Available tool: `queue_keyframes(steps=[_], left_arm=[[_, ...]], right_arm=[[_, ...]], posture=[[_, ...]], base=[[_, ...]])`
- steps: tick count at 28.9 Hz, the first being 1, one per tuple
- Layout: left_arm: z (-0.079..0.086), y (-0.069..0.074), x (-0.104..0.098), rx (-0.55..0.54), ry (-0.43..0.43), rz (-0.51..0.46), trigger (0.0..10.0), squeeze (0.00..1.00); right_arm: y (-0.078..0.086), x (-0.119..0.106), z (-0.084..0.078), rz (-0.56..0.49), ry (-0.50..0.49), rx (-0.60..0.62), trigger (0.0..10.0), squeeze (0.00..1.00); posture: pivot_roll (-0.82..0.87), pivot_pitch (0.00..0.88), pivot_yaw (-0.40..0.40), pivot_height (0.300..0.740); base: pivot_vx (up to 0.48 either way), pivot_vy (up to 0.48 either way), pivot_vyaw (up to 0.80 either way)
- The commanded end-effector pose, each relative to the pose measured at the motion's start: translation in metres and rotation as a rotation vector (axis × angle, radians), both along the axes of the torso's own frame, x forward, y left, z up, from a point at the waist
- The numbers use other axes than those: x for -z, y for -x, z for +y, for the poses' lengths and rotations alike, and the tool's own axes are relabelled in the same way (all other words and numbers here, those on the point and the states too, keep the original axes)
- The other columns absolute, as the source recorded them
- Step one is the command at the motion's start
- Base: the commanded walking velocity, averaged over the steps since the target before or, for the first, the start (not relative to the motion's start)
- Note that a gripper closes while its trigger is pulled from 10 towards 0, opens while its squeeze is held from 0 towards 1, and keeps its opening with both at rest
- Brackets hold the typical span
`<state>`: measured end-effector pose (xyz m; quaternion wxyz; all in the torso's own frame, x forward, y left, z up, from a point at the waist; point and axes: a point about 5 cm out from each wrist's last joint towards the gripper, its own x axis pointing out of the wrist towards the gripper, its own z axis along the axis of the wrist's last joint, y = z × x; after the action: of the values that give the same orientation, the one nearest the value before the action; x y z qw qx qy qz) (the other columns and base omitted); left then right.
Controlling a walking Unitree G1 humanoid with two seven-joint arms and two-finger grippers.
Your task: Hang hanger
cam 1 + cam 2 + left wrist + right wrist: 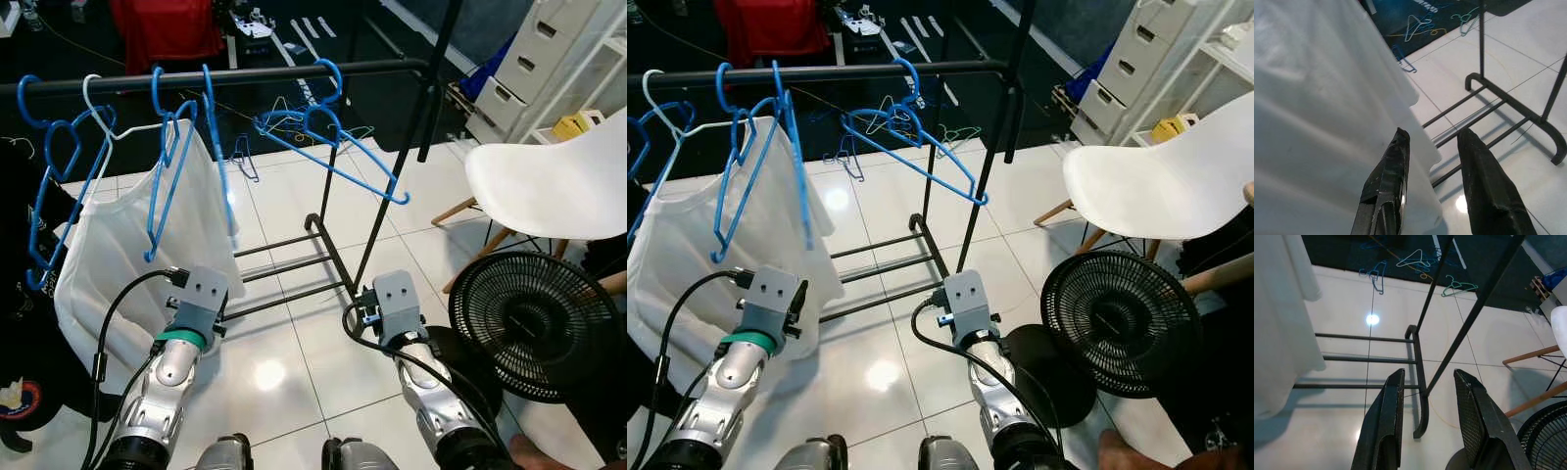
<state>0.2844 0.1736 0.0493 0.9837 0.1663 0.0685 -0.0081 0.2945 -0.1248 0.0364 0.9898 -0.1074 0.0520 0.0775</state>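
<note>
Several blue hangers are already hooked on the black rail of the garment rack, one white hanger carrying a white garment. Both arms are held low before the rack. The left tool is released and empty beside the garment; the right tool is likewise released, nothing being grasped. More hangers are seen lying on the dark floor beyond the rack, though their exact number is hard to tell. One of these should probably be fetched, gripped near its hook and lifted clear over the rail.
</note>
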Motion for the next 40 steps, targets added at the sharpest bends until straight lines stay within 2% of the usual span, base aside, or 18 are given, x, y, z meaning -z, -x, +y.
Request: queue_keyframes(steps=[1, 6, 25, 40], left_arm=[[-0.0049, 0.0010, 0.0026, 0.016, 0.012, 0.005, 10.0, 0.00], [-0.0056, 0.0007, 0.0027, 0.009, 0.034, 0.008, 10.0, 0.00], [-0.0007, 0.0053, 0.0045, 0.007, 0.023, 0.012, 10.0, 0.00], [0.0023, 0.0036, 0.0025, 0.004, 0.015, 0.010, 10.0, 0.00]], right_arm=[[0.0034, 0.0056, -0.0031, 0.023, -0.020, 0.010, 10.0, 0.00], [0.0027, 0.0040, -0.0016, 0.009, -0.023, 0.000, 10.0, 0.00], [0.0049, 0.0050, 0.0025, -0.004, -0.036, -0.010, 10.0, 0.00], [0.0027, 0.0031, 0.0039, -0.015, -0.039, -0.010, 10.0, 0.00]], posture=[[0.01, 0.000, -0.014, 0.733], [0.01, 0.000, -0.015, 0.733], [0.02, 0.000, 0.001, 0.733], [0.03, 0.000, 0.009, 0.733]], base=[[0.000, 0.000, -0.80], [0.000, 0.000, -0.80], [0.000, 0.000, -0.80], [0.000, 0.000, -0.80]])
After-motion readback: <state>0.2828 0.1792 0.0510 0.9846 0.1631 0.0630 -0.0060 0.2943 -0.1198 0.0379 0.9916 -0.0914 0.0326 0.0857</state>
